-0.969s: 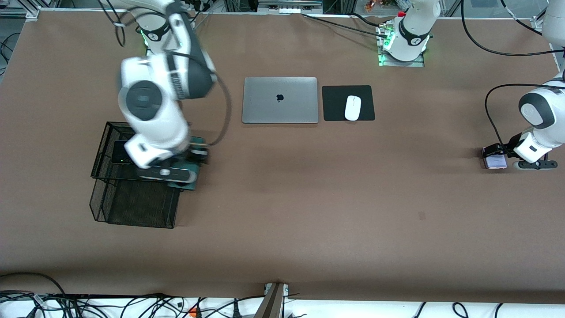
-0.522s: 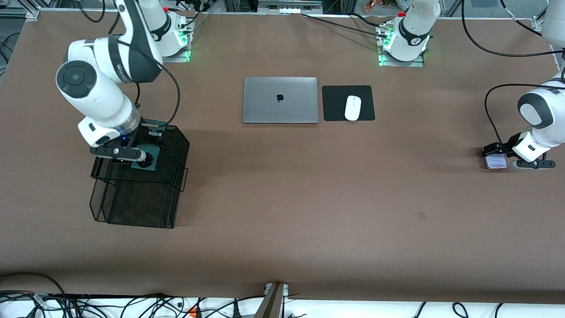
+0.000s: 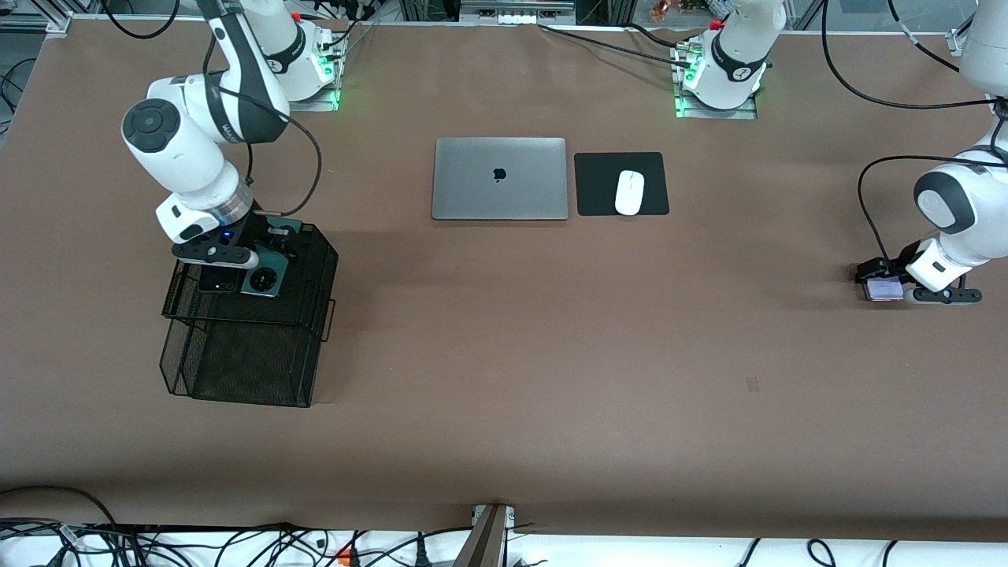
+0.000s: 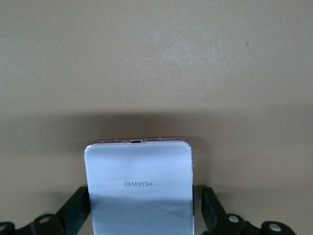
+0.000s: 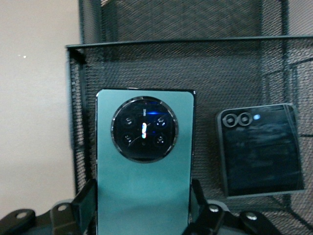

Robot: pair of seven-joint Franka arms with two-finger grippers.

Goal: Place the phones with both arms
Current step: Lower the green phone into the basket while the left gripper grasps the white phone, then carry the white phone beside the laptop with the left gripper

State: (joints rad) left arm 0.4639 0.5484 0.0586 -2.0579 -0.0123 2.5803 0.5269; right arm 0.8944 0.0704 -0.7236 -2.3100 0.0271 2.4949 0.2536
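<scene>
My right gripper [image 3: 276, 236] is shut on the long dark green phone [image 3: 264, 277] and holds it flat on or just over the top shelf of the black mesh rack [image 3: 236, 362]. In the right wrist view the fingers [image 5: 83, 203] press both long edges of the green phone [image 5: 144, 186], and the small black phone [image 5: 261, 149] lies beside it on the mesh. The black phone [image 3: 211, 280] also shows in the front view. My left gripper [image 3: 876, 282] is low at the left arm's end of the table. It is open and straddles the pale lilac-white phone [image 4: 139, 171], which lies on the table [image 3: 883, 290].
A closed grey laptop [image 3: 499, 179] and a white mouse [image 3: 629, 192] on a black pad [image 3: 598, 185] lie near the arms' bases. The rack has a lower shelf nearer the front camera. Cables trail along the table's edges.
My right arm swung back over the rack and brought the green phone from the rack's side onto the top shelf beside the black phone. My left gripper sank slightly round the lilac phone.
</scene>
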